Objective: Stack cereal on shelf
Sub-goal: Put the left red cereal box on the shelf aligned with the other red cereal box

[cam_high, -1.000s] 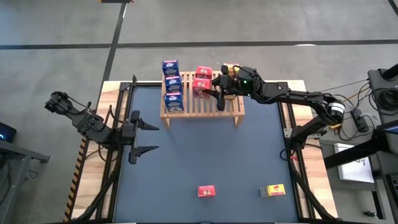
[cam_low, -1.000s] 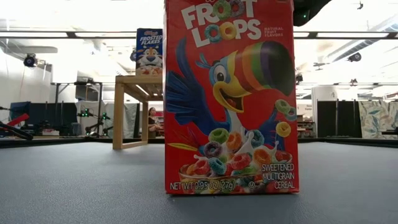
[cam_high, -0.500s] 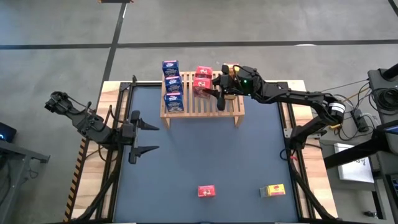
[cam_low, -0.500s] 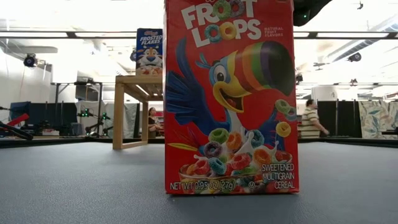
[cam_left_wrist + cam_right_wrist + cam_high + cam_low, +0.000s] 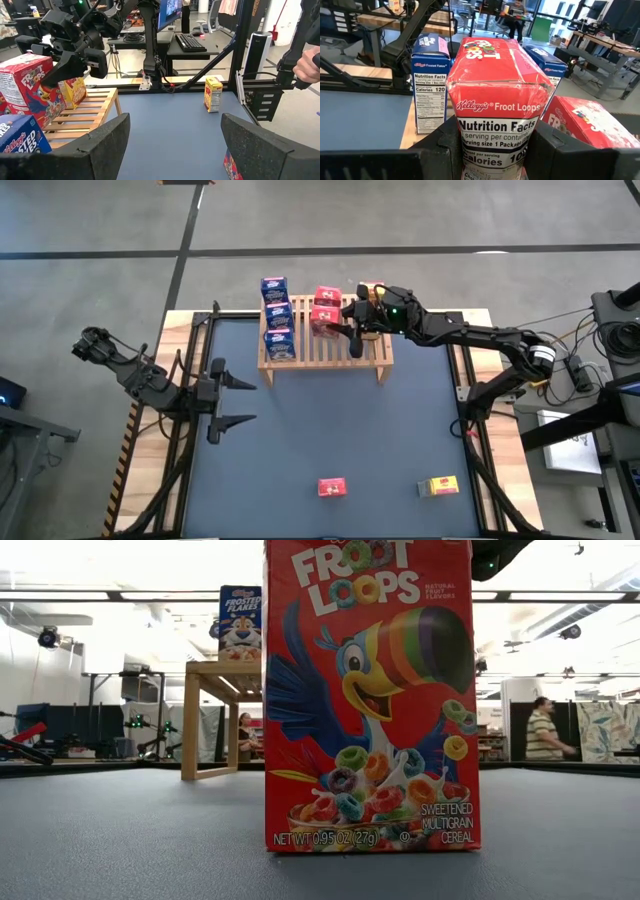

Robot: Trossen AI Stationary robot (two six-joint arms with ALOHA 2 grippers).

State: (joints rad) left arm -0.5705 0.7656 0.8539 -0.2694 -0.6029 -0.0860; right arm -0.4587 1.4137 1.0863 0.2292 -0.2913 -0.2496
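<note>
Nothing on the surface (image 5: 330, 420) has shifted since the earlier frames; both arms stand as before, and only a person (image 5: 541, 729) in the room behind has walked further across the low view.

Right tool (image 5: 352, 328): over the wooden shelf (image 5: 335, 352), fingers clamped on a red Froot Loops box (image 5: 496, 95). The right wrist view shows the box between the two dark fingers (image 5: 565, 150), its nutrition panel facing the camera. High view cannot settle whether the box rests on the slats or is just above them.

Left tool (image 5: 228, 402): well apart from the shelf, at the left side of the surface, fingers spread wide with nothing between them.

Cereal on the shelf: three blue Frosted Flakes boxes (image 5: 277, 317) in a row along its left end; one more red box (image 5: 325, 306) next to them at the middle; a yellow box (image 5: 73, 91) at the right end, behind the right tool.

Cereal off the shelf: one red Froot Loops box (image 5: 332, 486) near the front edge of the surface, standing upright and filling the low view; one yellow box (image 5: 438, 485) to its right, also near the front edge.
</note>
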